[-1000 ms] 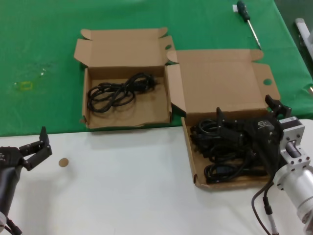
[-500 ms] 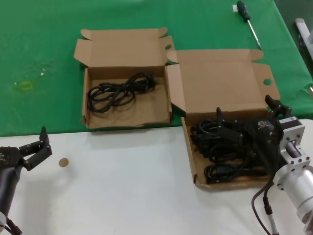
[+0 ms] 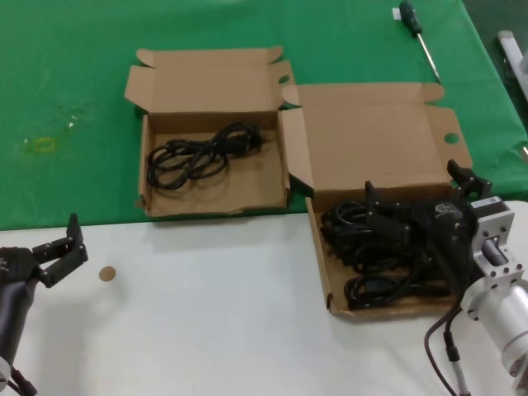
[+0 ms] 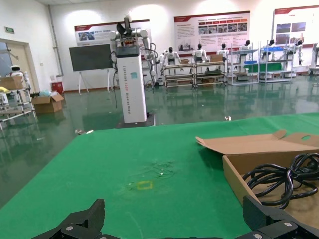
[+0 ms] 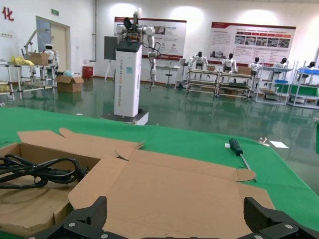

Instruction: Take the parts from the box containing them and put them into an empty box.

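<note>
Right gripper sits over the larger box; its body covers much of the black cable pile beneath, so cable count and any contact with the fingers cannot be told. Right arm cut off by the head view's lower right edge. Left gripper: arm cut by the lower left corner. Both wrist views show only fingertips at the frame edge. Screwdriver far beyond the right gripper, handle in full view.
</note>
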Motion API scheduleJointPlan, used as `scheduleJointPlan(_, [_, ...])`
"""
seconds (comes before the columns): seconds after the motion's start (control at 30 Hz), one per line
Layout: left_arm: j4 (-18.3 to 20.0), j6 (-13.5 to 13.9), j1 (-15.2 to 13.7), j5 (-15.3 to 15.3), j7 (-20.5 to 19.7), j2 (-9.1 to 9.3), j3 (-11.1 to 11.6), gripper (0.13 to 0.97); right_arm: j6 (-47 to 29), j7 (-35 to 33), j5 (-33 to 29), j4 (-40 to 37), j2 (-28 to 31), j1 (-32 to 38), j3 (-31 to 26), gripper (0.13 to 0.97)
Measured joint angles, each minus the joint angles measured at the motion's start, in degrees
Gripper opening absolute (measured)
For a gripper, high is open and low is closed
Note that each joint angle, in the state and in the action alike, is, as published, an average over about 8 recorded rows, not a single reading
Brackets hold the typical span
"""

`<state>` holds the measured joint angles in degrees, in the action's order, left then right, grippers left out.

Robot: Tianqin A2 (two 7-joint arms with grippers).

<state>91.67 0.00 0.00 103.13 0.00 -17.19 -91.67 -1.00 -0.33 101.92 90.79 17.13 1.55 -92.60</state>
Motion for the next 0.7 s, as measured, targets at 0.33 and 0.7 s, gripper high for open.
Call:
scheduleJointPlan(0.33, [0.00,0.00,0.00,0.00,0.00,0.00,0.00,0.966,0.00,0.00,0.00,0.00,0.00,0.00,0.00,0.966])
scheduleJointPlan(0.7, [0.00,0.00,0.00,0.00,0.00,0.00,0.00,0.966,0.00,0.00,0.00,0.00,0.00,0.00,0.00,0.966])
